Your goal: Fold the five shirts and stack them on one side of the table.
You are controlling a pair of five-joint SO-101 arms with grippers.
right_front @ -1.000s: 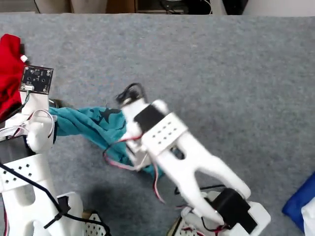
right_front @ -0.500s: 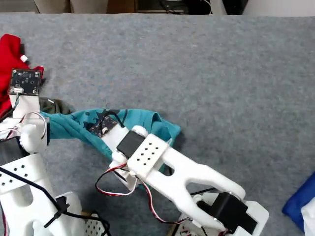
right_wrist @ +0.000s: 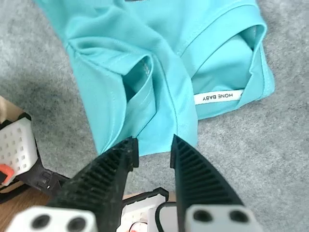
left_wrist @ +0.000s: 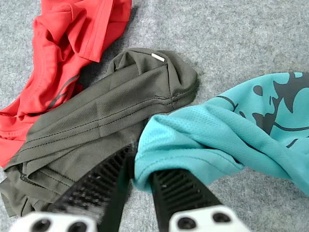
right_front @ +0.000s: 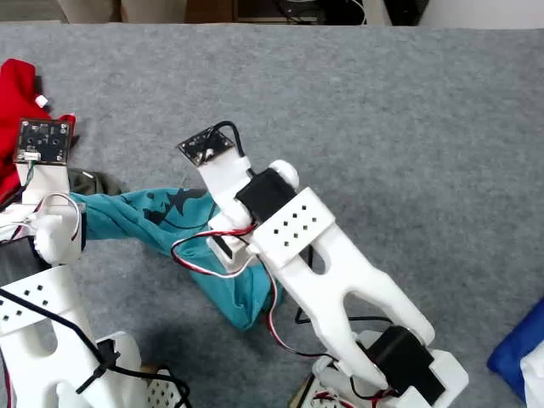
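A teal shirt [right_front: 161,217] with a dark print lies bunched on the grey table between the two arms. My left gripper [left_wrist: 140,162] is shut on one edge of the teal shirt [left_wrist: 207,140], raised over the table at the left. My right gripper [right_wrist: 153,145] hovers open above the shirt's collar end [right_wrist: 159,63], where the neck label shows, with nothing between its fingers. A red shirt [right_front: 17,110] and a dark olive shirt [left_wrist: 96,121] lie crumpled at the far left. A blue shirt [right_front: 520,344] pokes in at the near right edge.
The right arm [right_front: 314,255] crosses over the teal shirt's near part. Both arm bases stand along the near edge. Bare grey table [right_front: 382,110] stretches across the far half and the right side.
The right arm dipped low over the teal shirt, then lifted and swung back toward the far side. The shirt's right part now trails toward the near edge. The left arm shifted slightly to the left.
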